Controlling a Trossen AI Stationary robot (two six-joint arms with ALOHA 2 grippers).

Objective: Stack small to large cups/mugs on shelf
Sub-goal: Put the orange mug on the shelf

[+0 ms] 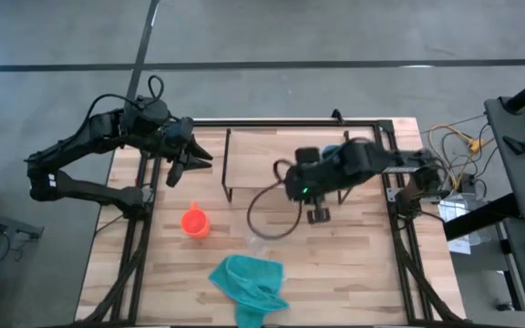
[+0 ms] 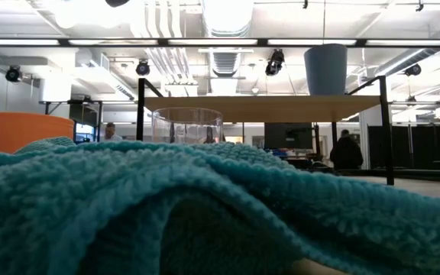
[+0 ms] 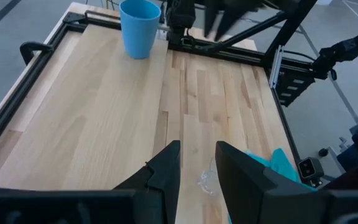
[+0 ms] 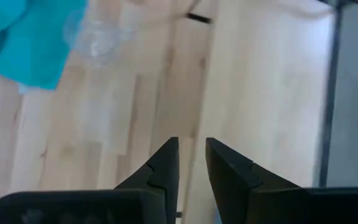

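The blue cup stands upright on the shelf toward its right end; it also shows as blue cup. The right arm covers it in the high view. The orange mug sits on the table left of the shelf's near side. The clear glass cup stands on the table beside the teal cloth. My left gripper hovers open off the shelf's left end, empty. My right gripper points down over the table just near of the shelf, open and empty.
The teal cloth lies bunched at the table's near edge, filling the low view's foreground. A black cable loop hangs from the right arm over the table's middle. A black metal frame borders the table. People stand in the room behind.
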